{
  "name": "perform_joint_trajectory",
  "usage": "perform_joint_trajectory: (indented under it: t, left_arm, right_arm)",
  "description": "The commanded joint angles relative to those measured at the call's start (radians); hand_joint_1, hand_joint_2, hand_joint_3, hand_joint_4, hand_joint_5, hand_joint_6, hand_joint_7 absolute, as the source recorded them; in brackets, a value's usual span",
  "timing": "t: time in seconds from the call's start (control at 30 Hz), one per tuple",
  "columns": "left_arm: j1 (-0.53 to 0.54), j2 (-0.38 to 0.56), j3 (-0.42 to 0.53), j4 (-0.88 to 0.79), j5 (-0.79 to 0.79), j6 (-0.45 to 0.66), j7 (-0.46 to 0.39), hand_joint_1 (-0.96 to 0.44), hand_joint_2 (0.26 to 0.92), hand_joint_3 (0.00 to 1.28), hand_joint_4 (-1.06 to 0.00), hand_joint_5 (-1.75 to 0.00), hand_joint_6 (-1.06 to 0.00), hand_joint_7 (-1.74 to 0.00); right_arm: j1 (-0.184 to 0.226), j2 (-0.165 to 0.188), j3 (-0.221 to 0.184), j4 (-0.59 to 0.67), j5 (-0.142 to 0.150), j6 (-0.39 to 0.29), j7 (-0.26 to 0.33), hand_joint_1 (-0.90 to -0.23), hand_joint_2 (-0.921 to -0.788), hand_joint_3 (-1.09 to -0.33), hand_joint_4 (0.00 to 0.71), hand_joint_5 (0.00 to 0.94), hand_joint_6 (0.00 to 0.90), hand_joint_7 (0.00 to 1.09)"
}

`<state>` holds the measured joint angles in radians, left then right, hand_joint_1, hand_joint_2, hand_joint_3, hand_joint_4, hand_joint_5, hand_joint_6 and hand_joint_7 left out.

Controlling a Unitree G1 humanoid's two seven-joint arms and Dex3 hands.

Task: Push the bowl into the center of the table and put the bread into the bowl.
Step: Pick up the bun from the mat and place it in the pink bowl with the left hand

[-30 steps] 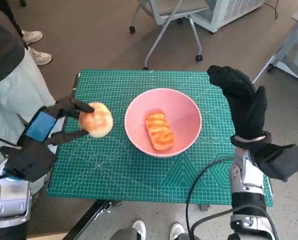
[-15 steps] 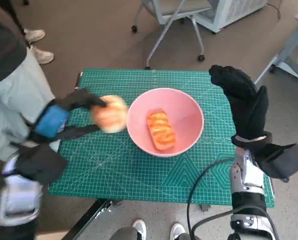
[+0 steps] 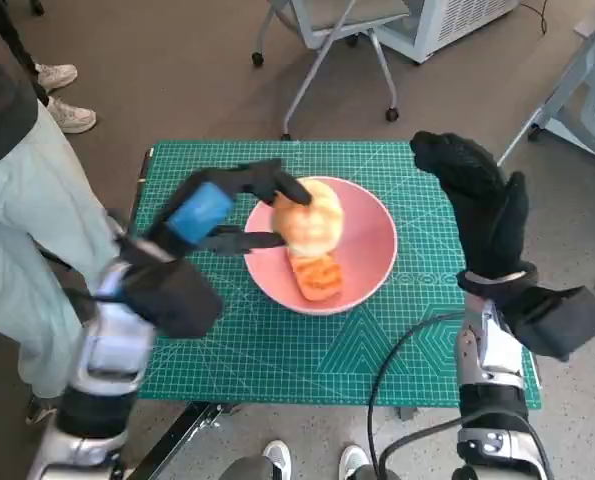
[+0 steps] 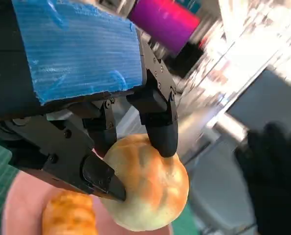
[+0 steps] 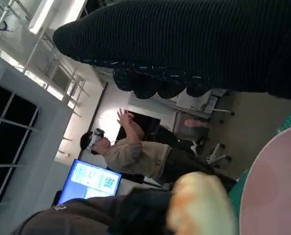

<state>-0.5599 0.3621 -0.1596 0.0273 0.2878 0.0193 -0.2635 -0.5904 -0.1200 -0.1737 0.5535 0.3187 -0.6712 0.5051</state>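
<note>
— Above the pink bowl [image 3: 362, 215], what's held?
— Left robot hand [image 3: 212, 210] grips a round bun [image 3: 310, 218]; another bread piece [image 3: 319, 275] lies inside.
— And the right robot hand [image 3: 482, 205]?
— Raised, fingers spread, holding nothing, beside the desk [image 3: 277, 345].

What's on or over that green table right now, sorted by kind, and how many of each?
Bread: 2, a round bun held by the left hand over the bowl, and a long roll lying in the bowl.
Bowls: 1, the pink bowl.
Mats: 1, the green mat.
Total: 4.
</note>
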Motion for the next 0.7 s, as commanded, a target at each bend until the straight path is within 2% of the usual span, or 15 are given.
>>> perform_joint_trajectory:
  t: [0.03, 0.17, 0.27, 0.3, 0.33, 0.37, 0.4, 0.43, 0.47, 0.53, 0.6, 0.7]
  left_arm:
    - [-0.041, -0.025, -0.042, 0.062, 0.033, -0.026, 0.006, 0.0, 0.884, 0.01, -0.89, -0.97, -0.71, -1.05]
    - [-0.051, -0.042, -0.068, 0.109, 0.045, -0.038, 0.001, 0.0, 0.889, 0.01, -0.88, -0.97, -0.7, -1.07]
    - [-0.056, -0.048, -0.086, 0.139, 0.048, -0.039, -0.011, 0.0, 0.909, 0.02, -0.83, -1.02, -0.65, -1.12]
    - [-0.058, -0.049, -0.094, 0.151, 0.047, -0.035, -0.025, 0.0, 0.913, 0.05, -0.79, -1.07, -0.6, -1.17]
    - [-0.06, -0.049, -0.1, 0.159, 0.046, -0.032, -0.035, 0.0, 0.901, 0.05, -0.73, -0.98, -0.55, -1.09]
    - [-0.061, -0.05, -0.104, 0.165, 0.046, -0.031, -0.041, 0.0, 0.888, 0.05, -0.69, -0.76, -0.52, -0.87]
    - [-0.063, -0.05, -0.108, 0.172, 0.044, -0.027, -0.052, 0.0, 0.886, 0.04, -0.68, -0.66, -0.52, -0.78]
    - [-0.066, -0.048, -0.112, 0.18, 0.04, -0.023, -0.068, -0.01, 0.88, 0.03, -0.65, -0.47, -0.5, -0.6]
    - [-0.068, -0.047, -0.115, 0.187, 0.038, -0.021, -0.08, -0.03, 0.867, 0.02, -0.55, -0.3, -0.43, -0.46]
    - [-0.071, -0.042, -0.119, 0.193, 0.037, -0.017, -0.103, -0.05, 0.856, 0.01, -0.46, -0.16, -0.39, -0.29]
    - [-0.074, -0.028, -0.124, 0.19, 0.038, -0.01, -0.137, -0.09, 0.835, 0.01, -0.29, -0.06, -0.33, -0.16]
    - [-0.08, -0.01, -0.121, 0.184, 0.034, -0.002, -0.18, -0.16, 0.821, 0.0, -0.16, -0.02, -0.28, -0.08]
  right_arm:
    - [0.034, -0.011, -0.004, -0.007, 0.006, 0.019, 0.006, -0.692, -0.921, -0.876, 0.173, 0.003, 0.014, 0.55]
    - [0.041, -0.013, -0.005, -0.015, 0.003, 0.023, 0.001, -0.699, -0.921, -0.873, 0.174, 0.003, 0.014, 0.55]
    - [0.046, -0.016, -0.007, -0.022, 0.002, 0.027, -0.002, -0.702, -0.921, -0.871, 0.174, 0.003, 0.014, 0.55]
    - [0.049, -0.017, -0.007, -0.029, 0.002, 0.03, -0.005, -0.703, -0.921, -0.871, 0.175, 0.003, 0.015, 0.55]
    - [0.051, -0.018, -0.007, -0.034, 0.001, 0.033, -0.006, -0.703, -0.921, -0.871, 0.175, 0.003, 0.015, 0.55]
    - [0.053, -0.018, -0.007, -0.038, 0.001, 0.035, -0.008, -0.703, -0.921, -0.871, 0.174, 0.003, 0.014, 0.55]
    - [0.055, -0.02, -0.008, -0.042, 0.001, 0.037, -0.009, -0.703, -0.921, -0.871, 0.174, 0.003, 0.014, 0.55]
    - [0.056, -0.022, -0.01, -0.045, 0.001, 0.04, -0.01, -0.703, -0.921, -0.871, 0.174, 0.003, 0.014, 0.55]
    - [0.057, -0.023, -0.011, -0.048, 0.001, 0.042, -0.012, -0.703, -0.921, -0.871, 0.175, 0.003, 0.015, 0.55]
    - [0.059, -0.025, -0.013, -0.053, 0.001, 0.046, -0.014, -0.703, -0.921, -0.87, 0.176, 0.003, 0.016, 0.55]
    - [0.061, -0.027, -0.015, -0.062, 0.001, 0.05, -0.018, -0.699, -0.921, -0.869, 0.176, 0.003, 0.017, 0.55]
    - [0.061, -0.03, -0.018, -0.067, -0.002, 0.053, -0.024, -0.692, -0.921, -0.868, 0.178, 0.004, 0.02, 0.55]
